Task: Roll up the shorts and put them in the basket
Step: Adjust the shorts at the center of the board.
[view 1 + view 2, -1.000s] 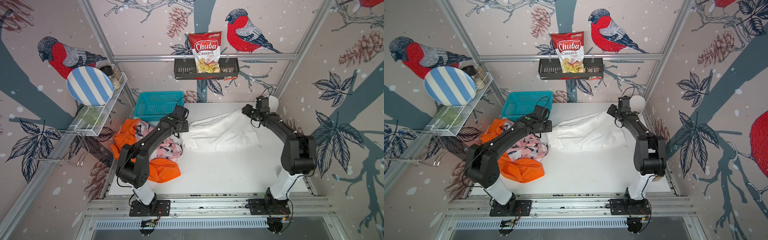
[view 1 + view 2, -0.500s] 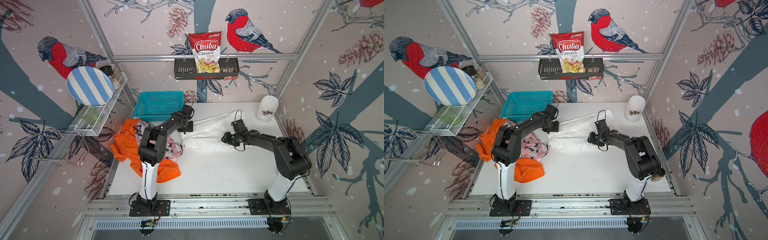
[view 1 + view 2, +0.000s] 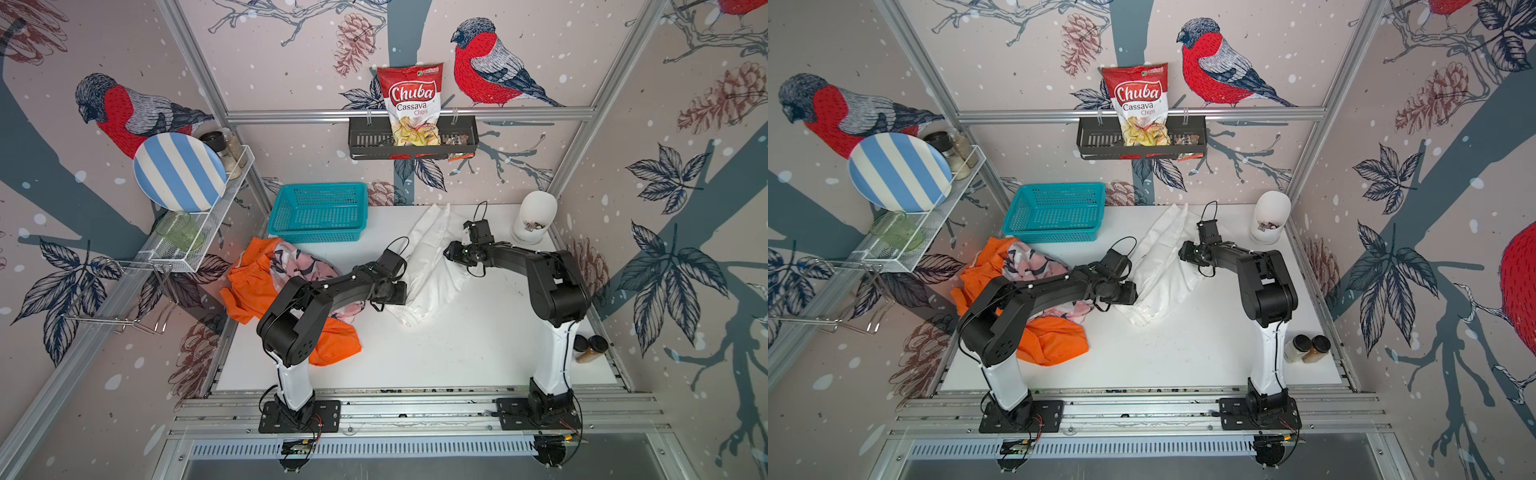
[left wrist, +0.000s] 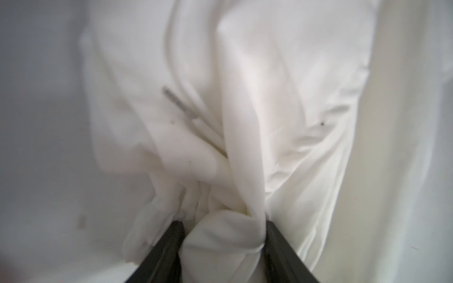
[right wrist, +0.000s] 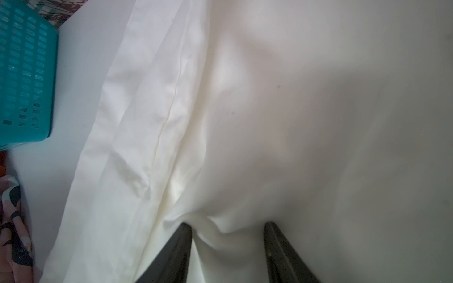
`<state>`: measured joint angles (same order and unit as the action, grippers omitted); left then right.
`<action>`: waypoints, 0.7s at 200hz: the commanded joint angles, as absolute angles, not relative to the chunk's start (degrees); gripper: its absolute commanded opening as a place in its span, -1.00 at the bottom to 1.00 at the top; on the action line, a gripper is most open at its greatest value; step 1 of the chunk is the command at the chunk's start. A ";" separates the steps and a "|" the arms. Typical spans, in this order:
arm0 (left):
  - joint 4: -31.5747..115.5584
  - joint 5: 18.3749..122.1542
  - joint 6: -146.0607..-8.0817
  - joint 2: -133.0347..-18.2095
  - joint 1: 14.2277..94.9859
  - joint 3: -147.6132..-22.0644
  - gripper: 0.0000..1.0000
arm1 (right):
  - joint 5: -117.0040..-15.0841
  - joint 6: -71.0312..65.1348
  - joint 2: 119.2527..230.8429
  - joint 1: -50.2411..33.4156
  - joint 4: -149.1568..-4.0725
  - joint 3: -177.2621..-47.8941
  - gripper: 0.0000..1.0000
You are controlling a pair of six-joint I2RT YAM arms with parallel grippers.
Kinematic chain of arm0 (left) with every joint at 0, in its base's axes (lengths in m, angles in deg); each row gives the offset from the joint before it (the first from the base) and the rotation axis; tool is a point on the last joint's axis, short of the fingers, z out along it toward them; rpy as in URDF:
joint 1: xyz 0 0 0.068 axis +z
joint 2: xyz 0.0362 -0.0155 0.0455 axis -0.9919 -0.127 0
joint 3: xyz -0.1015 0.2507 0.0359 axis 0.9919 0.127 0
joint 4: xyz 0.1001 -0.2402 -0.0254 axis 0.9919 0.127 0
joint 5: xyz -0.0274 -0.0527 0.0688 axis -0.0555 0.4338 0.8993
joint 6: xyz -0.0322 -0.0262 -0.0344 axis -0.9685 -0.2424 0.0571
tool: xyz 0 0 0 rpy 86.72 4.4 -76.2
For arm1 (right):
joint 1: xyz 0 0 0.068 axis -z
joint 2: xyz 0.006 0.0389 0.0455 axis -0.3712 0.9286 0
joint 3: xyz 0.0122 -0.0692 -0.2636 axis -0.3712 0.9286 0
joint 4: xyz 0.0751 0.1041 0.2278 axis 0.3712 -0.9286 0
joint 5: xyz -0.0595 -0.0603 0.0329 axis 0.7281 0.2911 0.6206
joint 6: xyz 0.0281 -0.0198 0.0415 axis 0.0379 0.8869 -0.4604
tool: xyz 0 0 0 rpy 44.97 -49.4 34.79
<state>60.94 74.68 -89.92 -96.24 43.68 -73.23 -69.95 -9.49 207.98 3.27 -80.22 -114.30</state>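
Note:
The white shorts (image 3: 428,266) (image 3: 1158,270) lie as a long folded strip running from the back of the table toward the middle. At the strip's near left edge my left gripper (image 3: 405,293) (image 4: 224,227) is shut on a bunched wad of the white fabric. My right gripper (image 3: 448,252) (image 5: 228,227) is at the strip's right edge, shut on a fold of the same cloth. The orange shorts (image 3: 249,291) and the pink shark-print shorts (image 3: 299,266) lie in a heap at the table's left, partly under my left arm.
A teal basket (image 3: 318,212) stands at the back left, close to the strip's far end. A white container (image 3: 534,218) sits at the back right. Two spice jars (image 3: 588,347) stand at the right edge. A wire rack (image 3: 199,232) with a striped plate hangs on the left wall.
The white shorts have swung from lying across the table to running back to front. My right gripper came away from the white container to the middle; my left gripper moved nearer the front.

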 commanded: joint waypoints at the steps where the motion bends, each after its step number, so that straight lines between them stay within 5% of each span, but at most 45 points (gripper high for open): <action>1: 57.14 69.93 -98.64 -95.84 38.10 -70.75 0.09 | -74.92 -5.19 210.86 0.22 -86.10 -119.79 0.04; 68: 62.45 81.05 -99.88 -91.84 32.00 -76.69 0.16 | -67.61 -5.17 195.54 -1.27 -96.21 -118.84 0.03; 140: 62.90 78.81 -95.29 -84.14 44.21 -69.21 0.19 | -62.16 -10.15 177.60 -13.33 -101.18 -102.36 0.05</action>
<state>62.71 80.58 -98.31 -84.46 40.93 -70.02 -65.20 -6.97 180.86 -9.11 -98.38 -106.61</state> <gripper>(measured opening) 0.595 0.526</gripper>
